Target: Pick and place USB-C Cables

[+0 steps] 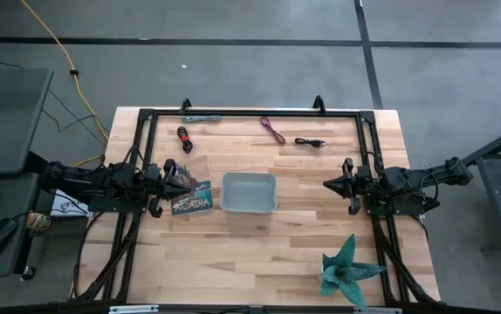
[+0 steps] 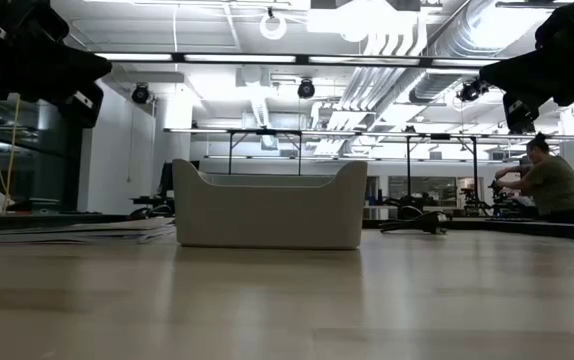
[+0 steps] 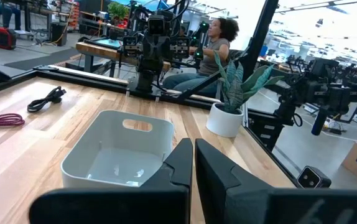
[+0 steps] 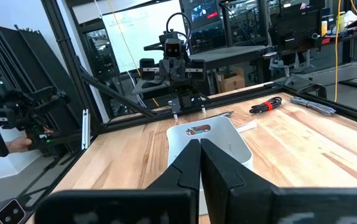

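Note:
Four small cables lie near the table's far edge: black-and-red cable (image 1: 184, 138) (image 4: 265, 106), grey cable (image 1: 201, 118) (image 4: 315, 106), purple cable (image 1: 273, 130) (image 3: 1, 119), black cable (image 1: 310, 142) (image 3: 46, 98). The grey tray (image 1: 249, 193) (image 2: 267, 205) (image 3: 119, 152) (image 4: 209, 140) stands mid-table, with nothing showing inside it. My left gripper (image 1: 183, 180) (image 3: 193, 149) hovers shut just left of the tray. My right gripper (image 1: 327, 184) (image 4: 200, 148) hovers shut to its right. Both point at the tray and are raised above the table.
A printed card (image 1: 191, 201) lies flat under the left gripper, beside the tray. A potted plant (image 1: 348, 269) (image 3: 237, 81) stands at the near right corner. A black frame (image 1: 250, 112) rims the table. A yellow cord (image 1: 67, 61) runs on the floor. A person (image 2: 552, 180) sits in the room behind.

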